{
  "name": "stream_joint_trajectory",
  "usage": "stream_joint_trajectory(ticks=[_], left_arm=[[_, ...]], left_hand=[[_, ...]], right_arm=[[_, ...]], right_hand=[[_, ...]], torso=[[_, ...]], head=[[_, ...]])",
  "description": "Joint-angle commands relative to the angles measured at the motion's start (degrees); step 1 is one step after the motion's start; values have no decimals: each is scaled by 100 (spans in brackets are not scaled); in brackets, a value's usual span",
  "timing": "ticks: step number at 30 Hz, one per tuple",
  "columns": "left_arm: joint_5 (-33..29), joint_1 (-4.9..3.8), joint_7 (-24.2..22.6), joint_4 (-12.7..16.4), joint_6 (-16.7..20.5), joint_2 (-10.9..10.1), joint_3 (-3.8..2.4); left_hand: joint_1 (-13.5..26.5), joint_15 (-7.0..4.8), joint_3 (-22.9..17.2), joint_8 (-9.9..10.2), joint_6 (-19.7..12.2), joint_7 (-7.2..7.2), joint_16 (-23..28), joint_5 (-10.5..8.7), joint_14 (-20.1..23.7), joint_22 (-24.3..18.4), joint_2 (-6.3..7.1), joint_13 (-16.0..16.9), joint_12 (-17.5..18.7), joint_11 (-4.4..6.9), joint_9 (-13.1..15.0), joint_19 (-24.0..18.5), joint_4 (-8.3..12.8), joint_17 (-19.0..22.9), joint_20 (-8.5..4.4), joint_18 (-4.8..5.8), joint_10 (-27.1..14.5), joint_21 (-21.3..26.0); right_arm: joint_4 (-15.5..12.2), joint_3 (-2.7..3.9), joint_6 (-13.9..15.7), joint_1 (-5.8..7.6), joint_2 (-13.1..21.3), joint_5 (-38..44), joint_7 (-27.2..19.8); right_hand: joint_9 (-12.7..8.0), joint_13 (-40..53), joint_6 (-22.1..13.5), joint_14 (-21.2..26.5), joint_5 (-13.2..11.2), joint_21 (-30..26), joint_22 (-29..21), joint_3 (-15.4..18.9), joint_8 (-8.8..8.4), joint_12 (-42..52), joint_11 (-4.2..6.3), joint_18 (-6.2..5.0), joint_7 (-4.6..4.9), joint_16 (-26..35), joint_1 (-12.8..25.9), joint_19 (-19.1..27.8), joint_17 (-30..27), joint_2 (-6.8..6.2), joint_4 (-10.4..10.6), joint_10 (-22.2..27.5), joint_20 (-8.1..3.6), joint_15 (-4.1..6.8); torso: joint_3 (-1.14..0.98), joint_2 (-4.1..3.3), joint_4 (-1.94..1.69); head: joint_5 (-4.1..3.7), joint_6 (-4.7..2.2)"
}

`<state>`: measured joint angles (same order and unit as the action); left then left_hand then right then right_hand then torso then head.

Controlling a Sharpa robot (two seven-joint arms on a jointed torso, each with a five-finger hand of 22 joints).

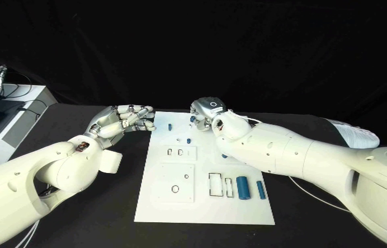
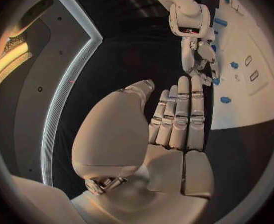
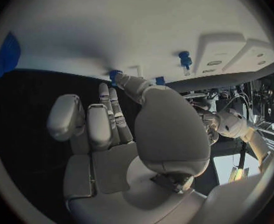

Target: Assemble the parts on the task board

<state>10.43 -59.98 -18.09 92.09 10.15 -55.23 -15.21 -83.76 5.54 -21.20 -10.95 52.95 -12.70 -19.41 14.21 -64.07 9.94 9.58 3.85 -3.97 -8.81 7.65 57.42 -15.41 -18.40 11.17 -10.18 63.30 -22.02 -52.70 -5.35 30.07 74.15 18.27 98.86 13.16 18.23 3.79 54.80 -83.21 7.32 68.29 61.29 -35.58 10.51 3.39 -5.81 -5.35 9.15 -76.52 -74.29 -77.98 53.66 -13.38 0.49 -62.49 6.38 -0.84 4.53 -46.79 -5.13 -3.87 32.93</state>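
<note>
At the board's (image 1: 161,206) far edge, the right robot hand (image 1: 208,112) touched a small blue part (image 2: 216,81), grip unclear. Left robot hand (image 1: 127,119) waited beside it, fingers extended, empty. Two blue cylinders (image 1: 242,187) lay loose near the front, so assembly looked barely begun.

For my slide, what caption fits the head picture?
Right hand reaches blue parts at the white task board's far edge; left hand waits beside it.

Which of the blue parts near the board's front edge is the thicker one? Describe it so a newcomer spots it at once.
Start at the white task board and go to its near right corner. Two blue cylinders lie side by side there, beside a rectangular outline; the thicker cylinder lies next to the outline, the slimmer cylinder farther right.
</note>
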Motion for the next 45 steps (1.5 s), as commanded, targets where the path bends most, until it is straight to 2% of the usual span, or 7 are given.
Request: stream_joint_trajectory(ticks=[1, 12, 22, 24, 27, 30, 45], left_arm=[[17, -5, -20, 7, -57, 5, -5], [14, -4, -21, -11, -47, -48, -5], [5, -3, -52, -18, -64, -99, -5], [5, -2, -58, -20, -64, -105, -5], [5, -2, -68, -25, -66, -113, -5], [6, -1, -72, -31, -69, -118, -5], [46, 2, -76, -77, -91, -91, -5]], left_hand=[[19, -4, -42, 27, 23, 2, -39, -13, 52, 8, 60, 0, 30, -18, -9, -63, -4, -18, -2, -9, 24, -31], [19, -4, -42, 27, 23, 2, -39, -13, 52, 8, 60, 0, 30, -18, -9, -63, -4, -18, -2, -9, 24, -31], [23, -2, -50, 31, 20, 2, -43, -13, 62, 11, 62, 0, 32, -20, -10, -71, -2, -30, -1, -9, 20, -36], [23, -2, -50, 31, 20, 2, -43, -13, 62, 11, 62, 0, 32, -20, -10, -71, -2, -30, -1, -9, 20, -36], [21, -2, -54, 30, 23, 6, -45, -12, 66, 11, 63, 0, 30, -18, -9, -74, 2, -35, 0, -9, 22, -38], [21, -2, -54, 30, 23, 6, -45, -12, 66, 11, 63, 0, 30, -18, -9, -74, 2, -35, 0, -9, 22, -38], [21, -2, -54, 30, 23, 6, -45, -12, 66, 11, 63, 0, 30, -18, -9, -74, 2, -35, 0, -9, 22, -38]], right_arm=[[-45, 0, 56, -1, 51, 0, -45], [-780, 19, 325, 18, 711, -39, 78], [-1769, 179, 109, 210, 1929, -2027, -184], [-1814, 185, -53, 236, 2069, -2329, -236], [-1804, 191, -371, 264, 2246, -2746, -288], [-1739, 194, -645, 276, 2347, -2997, -282], [-1409, 192, -1069, 248, 2233, -3132, -128]], right_hand=[[-30, -8, -168, 57, 29, -292, -322, 215, -115, 12, -39, -115, -41, 89, -101, 116, -187, -69, -9, 306, 26, -19], [-55, 21, -200, 45, 43, -541, -531, 811, -222, 73, -46, -148, -63, 102, -369, 106, -258, 39, 93, 426, 38, -27], [-37, 614, -14, -221, 403, 276, 504, 671, -253, 995, 315, 47, -120, -459, -239, -361, 847, -190, 330, -1597, -205, 256], [-21, 1579, -42, -208, 502, 403, 676, 1002, -314, 1864, 373, 60, -171, -510, -310, -412, 882, -203, 354, -1569, -307, 287], [24, 5814, -186, -298, 527, 710, 1089, 1452, -318, 5923, 280, 163, -132, -717, -395, -540, 1347, -129, 526, -1766, -213, 289], [65, 7931, -299, -443, 659, 1087, 1563, 1777, -252, 7994, 196, 249, -45, -1044, -501, -693, 2297, 6, 726, -2309, -112, 152], [95, 8621, -442, -600, 662, 1616, 2209, 2248, -154, 8661, 104, 374, 51, -1278, -572, -915, 3240, 37, 1011, -2751, -30, 46]], torso=[[0, -3, 2], [-15, -2, 29], [-46, 30, 116], [-53, 34, 131], [-68, 35, 149], [-82, 28, 148], [-69, 19, 126]], head=[[10, -8], [30, -35], [27, -69], [22, -65], [38, -53], [12, -38], [-6, 6]])
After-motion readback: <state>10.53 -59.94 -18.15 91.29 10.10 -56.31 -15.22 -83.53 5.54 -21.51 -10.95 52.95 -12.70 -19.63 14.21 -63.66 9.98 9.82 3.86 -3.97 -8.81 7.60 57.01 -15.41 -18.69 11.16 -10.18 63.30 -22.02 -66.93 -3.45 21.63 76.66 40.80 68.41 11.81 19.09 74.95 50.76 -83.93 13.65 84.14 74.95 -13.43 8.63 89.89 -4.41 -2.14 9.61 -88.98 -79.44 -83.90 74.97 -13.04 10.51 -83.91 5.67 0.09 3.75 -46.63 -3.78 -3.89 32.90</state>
